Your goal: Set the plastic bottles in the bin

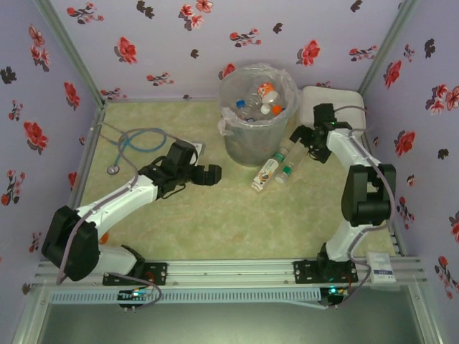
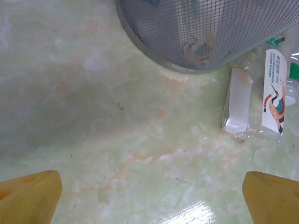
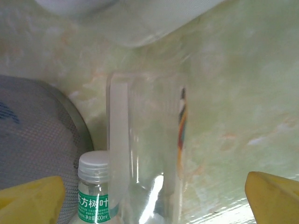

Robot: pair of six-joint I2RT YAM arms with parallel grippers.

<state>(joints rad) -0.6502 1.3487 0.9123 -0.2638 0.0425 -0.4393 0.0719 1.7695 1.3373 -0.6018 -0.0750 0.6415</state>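
The bin (image 1: 251, 136), a translucent grey bucket with a clear liner, stands at the back centre and holds several plastic bottles (image 1: 262, 100). Two more bottles lie on the table just right of its base: one with a red-white label (image 1: 267, 172) and one with a green label (image 1: 285, 172). My left gripper (image 1: 211, 174) hovers open over bare table, left of the bin (image 2: 205, 32), with the labelled bottle (image 2: 273, 93) ahead to the right. My right gripper (image 3: 152, 200) is open; a clear bottle (image 3: 145, 149) lies between its wide fingers, beside a green-labelled bottle (image 3: 96, 186).
A blue-tubed stethoscope (image 1: 136, 140) lies at the back left. A white rounded box (image 1: 344, 104) sits at the back right behind my right arm, its edge showing as the white box (image 3: 140, 23) in the right wrist view. Floral walls enclose the table.
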